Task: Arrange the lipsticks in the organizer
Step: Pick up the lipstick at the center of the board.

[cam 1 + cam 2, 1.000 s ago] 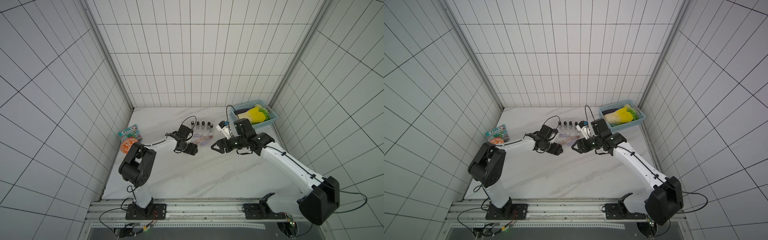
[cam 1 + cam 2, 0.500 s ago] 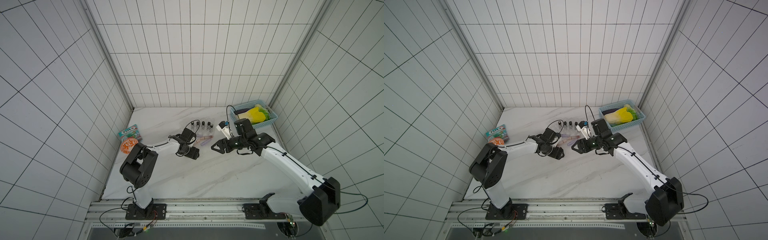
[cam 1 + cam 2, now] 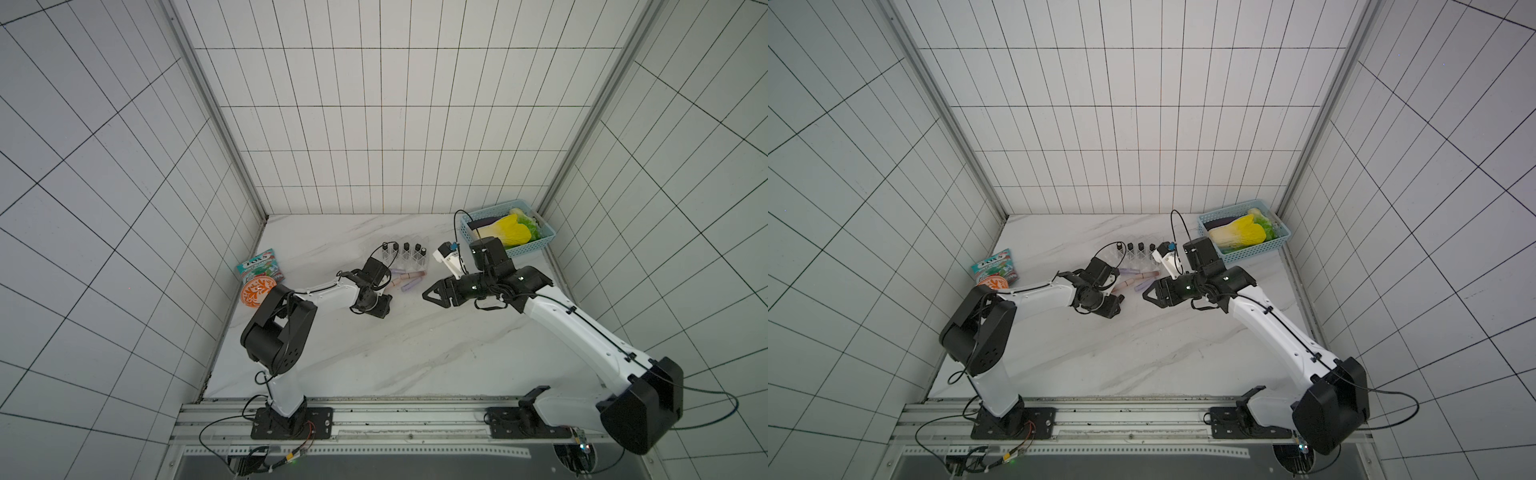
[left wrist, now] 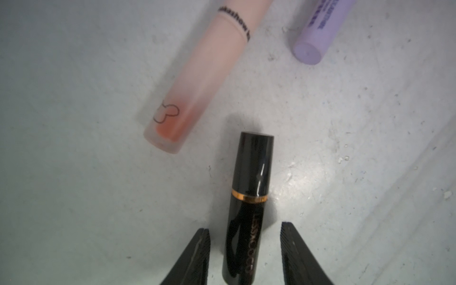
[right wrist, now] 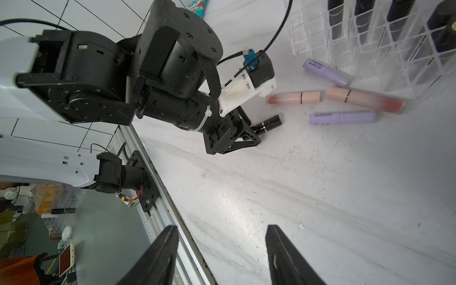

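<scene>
Straddling the black lipstick (image 4: 249, 187) laid flat on the worktop (image 4: 74, 185), left tool (image 4: 244, 227) partly apart, small gap seen each side, right tool (image 5: 221, 226) apart, nothing held, organizer (image 5: 303, 32) seen nearby.

The left arm (image 3: 320, 291) rose from its base to a folded elbow, and its white forearm ran forward and inward with the wrist bent downward. The left end effector (image 4: 244, 229) pointed low and forward, its two black ribbed jaws standing partly apart. The right arm (image 3: 582, 332) stretched forward and inward, its wrist turned toward the left arm. The right end effector (image 5: 222, 232) sat well apart from the left one, with its jaws spread wider.
</scene>
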Available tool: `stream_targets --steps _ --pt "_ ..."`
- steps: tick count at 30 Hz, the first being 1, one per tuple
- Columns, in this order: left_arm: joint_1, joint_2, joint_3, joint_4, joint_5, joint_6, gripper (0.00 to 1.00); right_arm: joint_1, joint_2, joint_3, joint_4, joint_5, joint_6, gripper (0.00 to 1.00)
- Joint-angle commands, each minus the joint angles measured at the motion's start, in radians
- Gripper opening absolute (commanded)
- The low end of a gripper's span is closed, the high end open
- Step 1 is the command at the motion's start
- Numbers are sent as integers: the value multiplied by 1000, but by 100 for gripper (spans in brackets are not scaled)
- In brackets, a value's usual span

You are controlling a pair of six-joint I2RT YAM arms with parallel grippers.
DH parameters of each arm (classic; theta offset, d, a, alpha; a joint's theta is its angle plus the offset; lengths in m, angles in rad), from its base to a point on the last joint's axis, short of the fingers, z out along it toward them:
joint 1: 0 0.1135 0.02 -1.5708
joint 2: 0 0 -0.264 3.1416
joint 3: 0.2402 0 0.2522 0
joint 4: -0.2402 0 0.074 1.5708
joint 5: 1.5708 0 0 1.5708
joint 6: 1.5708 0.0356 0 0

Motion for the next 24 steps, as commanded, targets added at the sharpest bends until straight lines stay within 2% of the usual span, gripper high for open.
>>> stream_targets --steps 1,4,5,9,14,21,24 --pt "0 28 16 17 13 4 30 -7 -30 -11 -20 -19 3 60" --pt "-5 12 0 16 15 -1 16 -7 -38 -6 -24 -22 5 60" --pt "-9 2 -5 15 19 -3 14 -7 -41 -4 -26 -25 7 60" --pt "-36 -77 -16 1 44 -11 13 -10 -56 13 -44 -27 6 60" --pt "-67 -262 -33 6 196 -23 13 -48 -75 39 -88 -57 5 64" --pt "-77 -478 -21 14 405 -22 13 -101 -48 74 -98 -159 -6 77" --pt "-79 -519 -18 16 451 -26 14 -100 12 130 -100 -262 -2 73"
